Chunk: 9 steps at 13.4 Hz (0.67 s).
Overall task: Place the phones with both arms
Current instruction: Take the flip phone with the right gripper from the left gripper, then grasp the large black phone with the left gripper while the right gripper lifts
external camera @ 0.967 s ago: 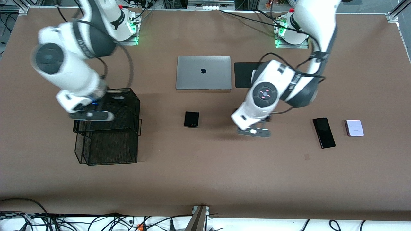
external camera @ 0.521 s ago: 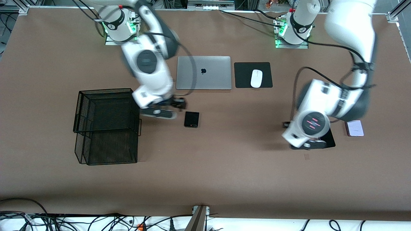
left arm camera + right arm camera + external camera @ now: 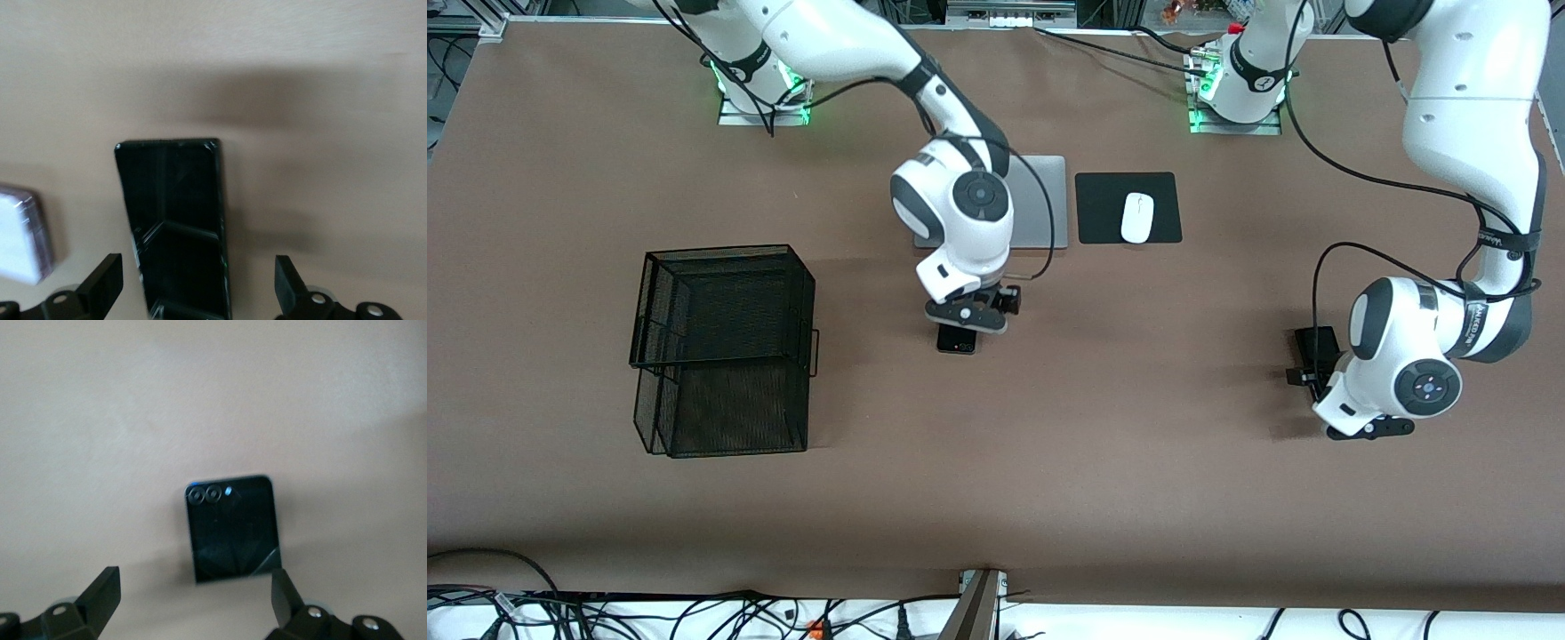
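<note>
Here both tools gape: left tool (image 3: 193, 300) over the lengthwise slab (image 3: 177, 227), right tool (image 3: 193, 613) over the flip phone (image 3: 232, 528).

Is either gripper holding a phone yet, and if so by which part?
Nothing held. The left gripper hangs open over the long black phone; the right gripper hangs open over the black flip phone.

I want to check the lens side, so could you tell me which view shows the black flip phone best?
The right wrist view: the black flip phone lies whole and unobstructed on the table, both lenses visible. The front view shows only part of it under the right hand. The left wrist view does not show it.
</note>
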Tool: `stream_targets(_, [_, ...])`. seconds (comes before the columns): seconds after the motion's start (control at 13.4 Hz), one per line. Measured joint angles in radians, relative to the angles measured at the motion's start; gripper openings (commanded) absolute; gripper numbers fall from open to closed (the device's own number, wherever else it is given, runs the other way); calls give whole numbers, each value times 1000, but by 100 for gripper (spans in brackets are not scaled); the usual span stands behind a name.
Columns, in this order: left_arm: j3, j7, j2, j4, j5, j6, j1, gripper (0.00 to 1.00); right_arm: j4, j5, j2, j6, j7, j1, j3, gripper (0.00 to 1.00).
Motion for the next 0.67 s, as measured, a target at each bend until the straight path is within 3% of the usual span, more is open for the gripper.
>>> stream_targets(0.22, [-66,1,-10,-95,0,144,95,100,-10,-2,31,54,-32,-25,-4,100])
stream_targets(0.6, [-101,2,-40,-131,0,155,141,100,-37,-2,76,146,-52,-44,-4,100])
stream_targets(0.67, [-101,2,-40,-134,0,155,142,100,-37,-2,82,150,-53,-44,-4,93])
